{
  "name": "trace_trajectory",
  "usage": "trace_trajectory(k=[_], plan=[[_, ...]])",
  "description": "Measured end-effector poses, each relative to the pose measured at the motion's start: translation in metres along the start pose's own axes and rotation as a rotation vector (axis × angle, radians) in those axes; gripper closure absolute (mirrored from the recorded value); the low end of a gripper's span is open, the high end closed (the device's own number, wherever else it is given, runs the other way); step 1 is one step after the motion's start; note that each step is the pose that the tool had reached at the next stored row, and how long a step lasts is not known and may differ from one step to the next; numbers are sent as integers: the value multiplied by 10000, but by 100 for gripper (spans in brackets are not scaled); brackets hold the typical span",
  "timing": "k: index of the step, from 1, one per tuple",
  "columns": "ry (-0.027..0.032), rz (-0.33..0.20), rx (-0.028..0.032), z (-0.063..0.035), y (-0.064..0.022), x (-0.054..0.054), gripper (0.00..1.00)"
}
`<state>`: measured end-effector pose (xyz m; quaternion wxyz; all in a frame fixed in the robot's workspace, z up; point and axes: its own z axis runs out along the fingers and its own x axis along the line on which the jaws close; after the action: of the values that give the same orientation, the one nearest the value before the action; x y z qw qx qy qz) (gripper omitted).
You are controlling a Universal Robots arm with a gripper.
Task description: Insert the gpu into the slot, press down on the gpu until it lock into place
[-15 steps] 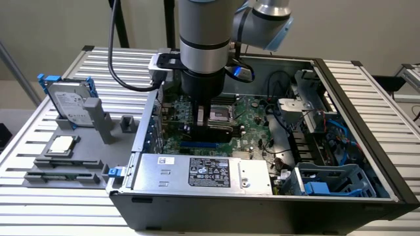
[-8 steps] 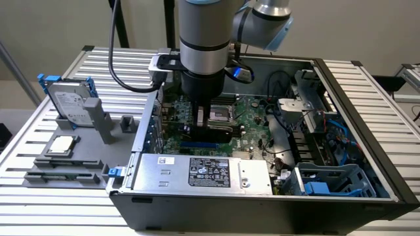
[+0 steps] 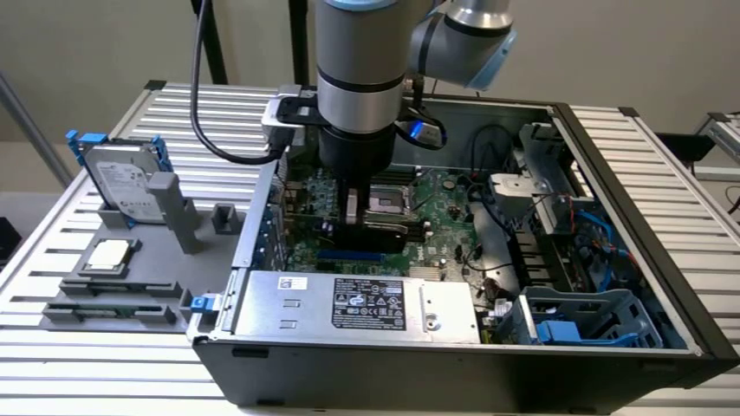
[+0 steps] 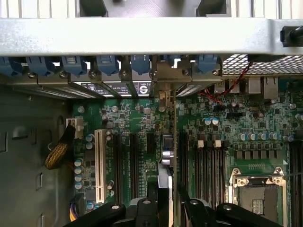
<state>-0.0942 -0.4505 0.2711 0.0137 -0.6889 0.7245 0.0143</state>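
Observation:
My gripper (image 3: 367, 227) reaches down into the open computer case and is shut on the gpu (image 3: 379, 234), a black card held on edge over the green motherboard. In the wrist view the gpu (image 4: 164, 182) shows edge-on between my two dark fingers (image 4: 142, 213), and its metal end bracket (image 4: 164, 97) meets the rear panel openings. The slot (image 3: 350, 256), a bright-blue strip, lies just below the card's lower edge in the exterior view. Whether the card touches the slot I cannot tell.
A silver labelled power-supply box (image 3: 359, 303) lies along the case's near wall. A processor socket (image 4: 258, 194), black memory slots (image 4: 208, 170) and a white slot (image 4: 99, 165) flank the card. A blue drive cage (image 3: 578, 321) fills the case's right corner. A hard drive (image 3: 125, 186) stands outside on a grey fixture.

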Motion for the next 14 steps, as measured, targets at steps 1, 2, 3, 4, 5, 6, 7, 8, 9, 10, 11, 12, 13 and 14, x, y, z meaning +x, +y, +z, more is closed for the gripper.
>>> trace_trajectory(k=[1,2,3,4,5,6,7,8,9,10,11,12,13,14], plan=[[0,1,-4,3,0,0,74],[1,0,-8,6,0,0,74],[0,0,-9,10,-1,0,74],[-2,0,-9,15,-1,0,74],[-2,0,-10,20,-1,0,74],[-1,0,-12,24,-1,1,74],[0,0,-14,29,-1,1,74],[1,0,-15,32,-1,1,74],[1,0,-17,36,-1,1,74],[2,0,-20,38,-1,2,74],[1,0,-21,41,-1,1,74],[1,0,-22,44,-1,2,74],[1,0,-23,46,-1,2,74],[2,0,-24,48,-1,2,74]])
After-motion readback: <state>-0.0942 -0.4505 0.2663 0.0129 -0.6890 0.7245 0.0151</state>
